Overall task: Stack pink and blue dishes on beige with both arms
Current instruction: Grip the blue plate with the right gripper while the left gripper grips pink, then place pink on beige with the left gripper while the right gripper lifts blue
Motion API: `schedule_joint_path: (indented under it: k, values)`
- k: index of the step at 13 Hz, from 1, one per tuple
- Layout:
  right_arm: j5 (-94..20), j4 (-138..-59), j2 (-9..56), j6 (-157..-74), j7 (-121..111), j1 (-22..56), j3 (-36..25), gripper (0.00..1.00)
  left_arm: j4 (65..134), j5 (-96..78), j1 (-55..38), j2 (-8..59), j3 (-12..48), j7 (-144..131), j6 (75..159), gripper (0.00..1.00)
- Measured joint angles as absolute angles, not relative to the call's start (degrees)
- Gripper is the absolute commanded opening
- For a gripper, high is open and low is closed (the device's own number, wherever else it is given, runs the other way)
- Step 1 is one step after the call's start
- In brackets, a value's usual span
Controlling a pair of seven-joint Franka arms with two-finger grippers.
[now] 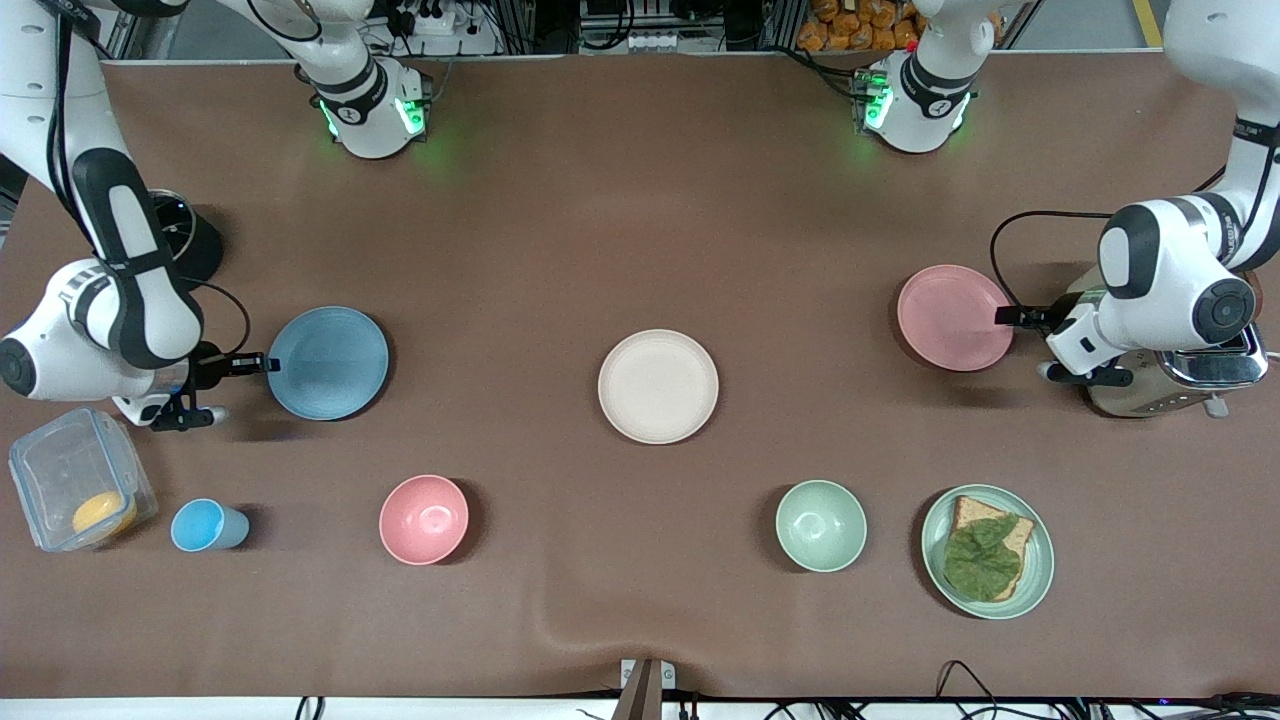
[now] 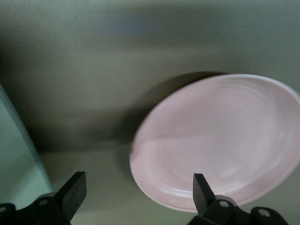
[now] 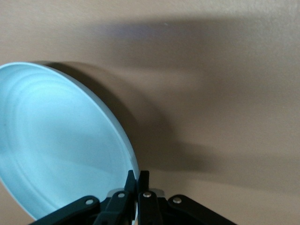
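Blue plate (image 3: 61, 145) (rim pinched by right gripper (image 3: 137, 180)); left gripper (image 2: 140, 187) spread beside pink plate (image 2: 220, 140), toaster (image 1: 1200, 385) close.

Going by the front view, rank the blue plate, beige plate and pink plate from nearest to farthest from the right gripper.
1. Blue plate: its rim is pinched in the right gripper, at the right arm's end of the table.
2. Beige plate: mid-table.
3. Pink plate: at the left arm's end, with the open left gripper at its rim.
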State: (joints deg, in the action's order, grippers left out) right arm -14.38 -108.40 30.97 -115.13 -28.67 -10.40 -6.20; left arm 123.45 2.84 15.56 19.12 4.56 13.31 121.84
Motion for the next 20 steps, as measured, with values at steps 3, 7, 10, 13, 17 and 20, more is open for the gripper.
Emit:
schedule_joint_path:
  k: [3, 7, 10, 13, 17, 20]
  values:
    - [-14.4, -104.9, 31.0, -110.9, -27.8, -10.1, -6.1, 0.00, 123.4, 2.8, 15.8, 21.5, 4.9, 13.5, 123.0, 0.63]
    - [-14.4, -101.8, 31.0, -107.9, -27.5, -9.9, -6.0, 0.00, 123.4, 2.8, 15.6, 24.2, 5.1, 13.5, 125.7, 0.25]
    - [-14.4, -99.3, 31.0, -104.8, -27.0, -9.7, -6.0, 0.00, 123.1, 2.8, 15.7, 24.7, 5.1, 13.7, 125.9, 0.00]
    - [-14.4, -98.0, 31.0, -103.4, -26.1, -9.3, -6.0, 0.00, 122.5, 2.8, 15.9, 24.2, 5.1, 16.9, 125.7, 0.00]
    - [-14.4, -97.9, 31.0, -103.3, -26.0, -9.3, -6.0, 0.00, 120.6, 1.9, 16.0, 23.9, 5.8, 17.0, 123.7, 0.00]
    - [-14.4, -97.8, 31.0, -103.3, -26.0, -9.3, -6.0, 0.00, 111.6, -2.7, 15.6, 22.9, 9.5, 16.6, 111.6, 0.00]
